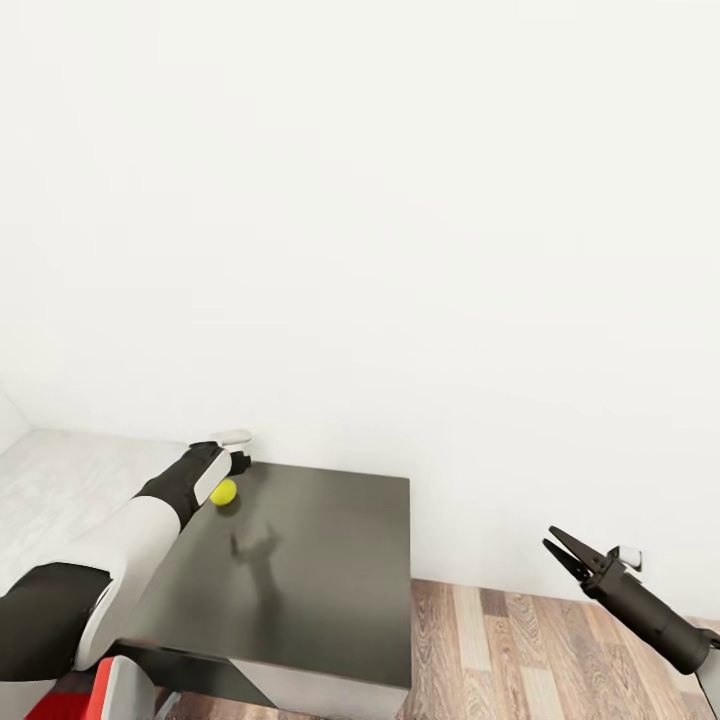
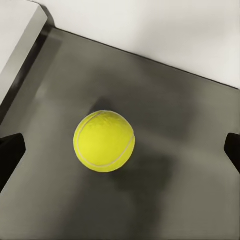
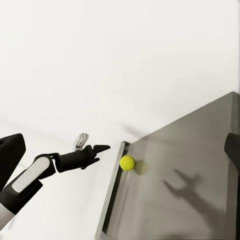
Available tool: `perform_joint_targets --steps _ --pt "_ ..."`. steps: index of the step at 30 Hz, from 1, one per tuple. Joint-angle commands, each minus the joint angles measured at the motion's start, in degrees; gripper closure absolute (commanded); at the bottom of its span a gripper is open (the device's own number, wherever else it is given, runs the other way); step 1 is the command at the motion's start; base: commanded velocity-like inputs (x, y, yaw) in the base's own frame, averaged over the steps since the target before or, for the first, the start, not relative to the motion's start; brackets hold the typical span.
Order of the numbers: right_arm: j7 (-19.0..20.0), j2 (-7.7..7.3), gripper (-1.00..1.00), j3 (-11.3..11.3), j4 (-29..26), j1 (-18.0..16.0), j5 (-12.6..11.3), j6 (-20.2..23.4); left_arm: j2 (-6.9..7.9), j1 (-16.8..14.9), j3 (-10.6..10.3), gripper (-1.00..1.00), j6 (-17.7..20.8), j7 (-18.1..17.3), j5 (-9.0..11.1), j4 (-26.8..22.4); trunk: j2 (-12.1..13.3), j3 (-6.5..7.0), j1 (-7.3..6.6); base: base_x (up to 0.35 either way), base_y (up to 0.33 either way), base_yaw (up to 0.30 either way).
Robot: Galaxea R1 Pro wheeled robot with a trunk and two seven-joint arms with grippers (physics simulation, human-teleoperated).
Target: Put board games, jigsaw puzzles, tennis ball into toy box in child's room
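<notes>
On the dark grey end section of the table, close to its far edge by the white wall, sits the tennis ball. Nearest me, out past the table's right side and over the wood floor, the right gripper hangs in the air with its two dark fingers spread apart and nothing between them. Farther in, the left arm reaches across the seam where the pale mottled top meets the dark section, and the left gripper sits just above the ball. In the left wrist view the ball lies on the dark surface between two widely parted fingertips, neither of them touching it, so that gripper is spread and empty. The right wrist view shows the same ball beside the left gripper, casting a faint shadow on the tabletop.
</notes>
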Motion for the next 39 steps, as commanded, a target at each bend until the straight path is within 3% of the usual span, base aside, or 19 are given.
perform_joint_targets --steps 1,26,39 --pt "0.03 -0.18 -1.00 -0.01 0.00 0.00 -0.24 0.40 0.07 -0.03 -0.46 -1.00 0.22 0.43 0.60 -0.10 -0.12 -0.21 0.03 0.000 0.000 0.000" --pt "0.12 -0.62 -1.00 -0.07 0.01 0.11 -0.33 0.40 0.26 -0.02 -0.78 -1.00 0.05 0.41 0.52 -0.08 -0.12 -2.55 0.03 0.000 0.000 0.000" --pt "0.06 -0.62 -1.00 -0.08 0.01 0.11 -0.33 0.40 0.28 -0.02 -0.69 -1.00 -2.34 -0.64 0.54 -0.08 -0.12 -3.77 0.03 0.000 0.000 0.000"
